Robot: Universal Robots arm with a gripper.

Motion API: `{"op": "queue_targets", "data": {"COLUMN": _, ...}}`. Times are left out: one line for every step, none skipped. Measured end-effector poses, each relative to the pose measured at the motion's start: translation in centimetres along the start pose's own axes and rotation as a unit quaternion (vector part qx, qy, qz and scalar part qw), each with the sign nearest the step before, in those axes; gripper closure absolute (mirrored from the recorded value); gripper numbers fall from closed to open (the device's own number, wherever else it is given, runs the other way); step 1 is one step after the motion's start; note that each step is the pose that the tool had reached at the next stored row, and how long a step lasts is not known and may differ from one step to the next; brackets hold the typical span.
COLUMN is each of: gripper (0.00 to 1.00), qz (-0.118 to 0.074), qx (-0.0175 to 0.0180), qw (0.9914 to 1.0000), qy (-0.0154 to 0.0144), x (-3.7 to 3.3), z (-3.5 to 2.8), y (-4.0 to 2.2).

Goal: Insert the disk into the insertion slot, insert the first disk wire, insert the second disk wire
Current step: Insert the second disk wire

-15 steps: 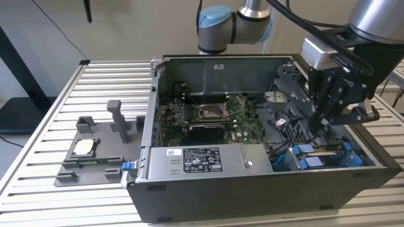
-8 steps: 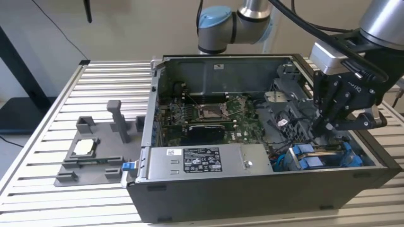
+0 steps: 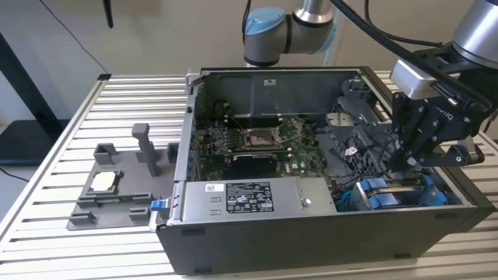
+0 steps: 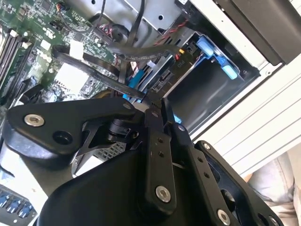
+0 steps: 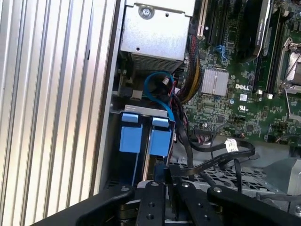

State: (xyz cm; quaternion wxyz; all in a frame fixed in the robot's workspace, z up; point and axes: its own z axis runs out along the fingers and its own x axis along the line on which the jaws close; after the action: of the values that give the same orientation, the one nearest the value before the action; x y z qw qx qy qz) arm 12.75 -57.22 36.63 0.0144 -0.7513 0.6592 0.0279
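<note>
Just beneath the end effector [image 4: 157, 106], apparently clenched on a black wire [image 4: 101, 75], the disk [image 5: 159, 141] sits in the insertion slot [image 5: 141, 109]; step 2 seems in hand, and seating calls for squaring to the disk's port.

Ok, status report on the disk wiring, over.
Gripper shut, low beside the insertion slot. Disk seated in it. Black wire at its tips, other cables crowd close.
</note>
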Motion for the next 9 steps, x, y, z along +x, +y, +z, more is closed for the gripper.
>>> {"op": "queue_targets", "data": {"gripper": 0.84, "qz": 0.0, "qx": 0.0, "qw": 1.0, "qy": 0.0, "x": 0.0, "z": 0.0, "y": 0.0}}
{"op": "queue_targets", "data": {"gripper": 0.84, "qz": 0.0, "qx": 0.0, "qw": 1.0, "qy": 0.0, "x": 0.0, "z": 0.0, "y": 0.0}}
{"op": "queue_targets", "data": {"gripper": 0.84, "qz": 0.0, "qx": -0.0001, "qw": 1.0, "qy": 0.0, "x": 0.0, "z": 0.0, "y": 0.0}}
{"op": "queue_targets", "data": {"gripper": 0.84, "qz": 0.0, "qx": -0.0001, "qw": 1.0, "qy": 0.0001, "x": -0.01, "z": -0.01, "y": -0.01}}
{"op": "queue_targets", "data": {"gripper": 0.84, "qz": 0.0, "qx": -0.0019, "qw": 1.0, "qy": 0.0023, "x": -0.09, "z": 0.01, "y": -0.06}}
{"op": "queue_targets", "data": {"gripper": 0.84, "qz": 0.0, "qx": -0.0052, "qw": 0.99997, "qy": 0.0063, "x": -0.2, "z": 0.02, "y": -0.09}}
{"op": "queue_targets", "data": {"gripper": 0.84, "qz": 0.001, "qx": -0.0057, "qw": 0.99994, "qy": 0.0098, "x": -0.28, "z": 0.02, "y": -0.09}}
{"op": "queue_targets", "data": {"gripper": 0.84, "qz": 0.001, "qx": -0.0057, "qw": 0.99994, "qy": 0.0098, "x": -0.28, "z": 0.02, "y": -0.08}}
{"op": "queue_targets", "data": {"gripper": 0.84, "qz": 0.001, "qx": -0.0057, "qw": 0.99993, "qy": 0.0099, "x": -0.28, "z": 0.02, "y": -0.09}}
